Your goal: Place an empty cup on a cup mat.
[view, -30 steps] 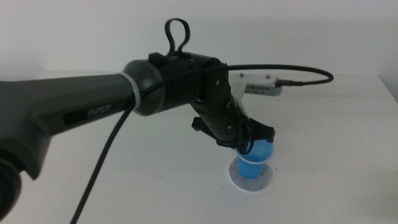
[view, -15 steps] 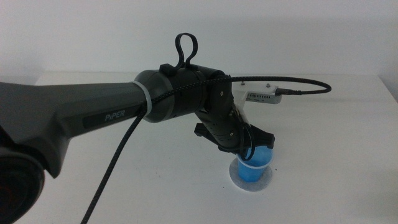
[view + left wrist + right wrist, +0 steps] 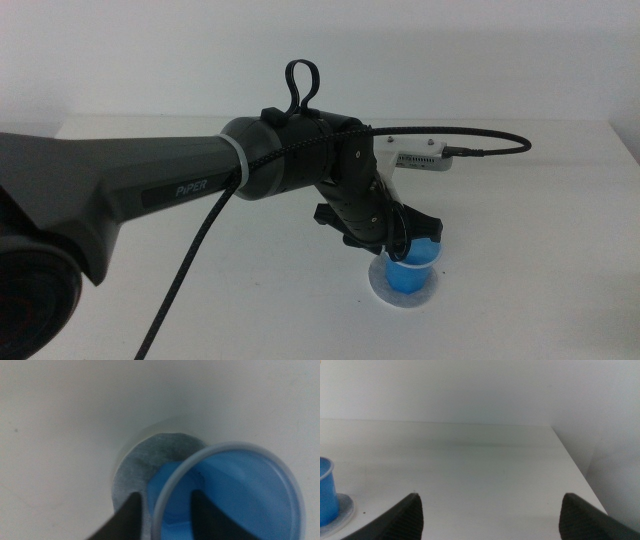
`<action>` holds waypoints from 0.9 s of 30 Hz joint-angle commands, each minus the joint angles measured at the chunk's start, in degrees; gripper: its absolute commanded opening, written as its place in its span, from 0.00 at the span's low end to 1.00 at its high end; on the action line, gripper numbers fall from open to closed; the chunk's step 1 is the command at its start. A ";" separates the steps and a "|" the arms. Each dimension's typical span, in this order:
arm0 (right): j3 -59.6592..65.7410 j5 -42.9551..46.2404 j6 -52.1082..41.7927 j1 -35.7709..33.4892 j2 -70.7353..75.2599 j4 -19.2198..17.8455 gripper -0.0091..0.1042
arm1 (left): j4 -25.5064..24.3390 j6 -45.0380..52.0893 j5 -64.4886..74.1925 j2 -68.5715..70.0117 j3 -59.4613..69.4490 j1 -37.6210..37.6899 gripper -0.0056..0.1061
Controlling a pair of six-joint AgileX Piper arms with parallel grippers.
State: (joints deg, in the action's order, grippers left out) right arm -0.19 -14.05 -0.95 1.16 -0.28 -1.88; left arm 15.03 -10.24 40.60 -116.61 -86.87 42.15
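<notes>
The cup [image 3: 411, 267] is seen standing upright on the cup mat [image 3: 404, 291], out in the middle of the white table [image 3: 200, 290], with the left gripper [image 3: 405, 243] right on top of it. In the left wrist view the picture is clear: the cup's [image 3: 235, 495] thin rim is straddled by the two dark jaws, one set inside the wall and one outside, the jaws now opening to let go of it. The mat [image 3: 145, 467] is shown grey and speckled beneath, a crescent of it left bare on one side, so the cup seems a little off centre. Whether the base is fully settled on the disc cannot be told.

This is judged a light, thin-walled thing, easily dented; a gentle pinch at the rim, as taken here, suits it, though a cup this light could be tipped or dragged along when the jaws are let go.

The right gripper [image 3: 490, 510] is kept waiting well apart at the table's side, jaws spread wide on nothing, with the cup [image 3: 326, 491] and mat [image 3: 345, 507] caught at the edge of its view.
</notes>
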 commanded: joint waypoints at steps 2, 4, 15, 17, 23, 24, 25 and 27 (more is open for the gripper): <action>0.19 0.40 -0.23 -0.15 0.28 -0.34 0.90 | 0.35 0.76 -0.58 0.27 -0.01 0.24 0.54; 0.19 0.40 -0.23 -0.15 0.28 -0.34 0.90 | 0.58 2.29 -0.26 0.51 -0.01 0.13 0.69; 0.19 0.40 -0.23 -0.15 0.28 -0.34 0.90 | -2.03 8.82 7.98 19.91 1.36 -3.78 0.89; 0.19 0.40 -0.23 -0.15 0.28 -0.34 0.90 | -6.48 6.05 10.85 25.58 4.67 -3.89 0.89; 0.19 0.40 -0.23 -0.15 0.28 -0.34 0.90 | -18.31 -0.28 15.70 40.03 14.15 -4.01 0.89; 0.19 0.40 -0.23 -0.15 0.28 -0.34 0.90 | -19.96 -0.71 15.71 41.97 16.31 -4.13 0.89; 0.19 0.40 -0.23 -0.15 0.28 -0.34 0.90 | -21.39 -1.98 15.71 44.50 18.51 -4.46 0.89; 0.19 0.40 -0.23 -0.15 0.28 -0.34 0.90 | -22.56 -3.84 15.42 49.29 22.41 -5.85 0.89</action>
State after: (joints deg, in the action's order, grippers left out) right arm -0.19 -14.05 -0.95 1.16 -0.28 -1.88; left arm -5.44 -11.96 56.18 -70.53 -66.97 37.07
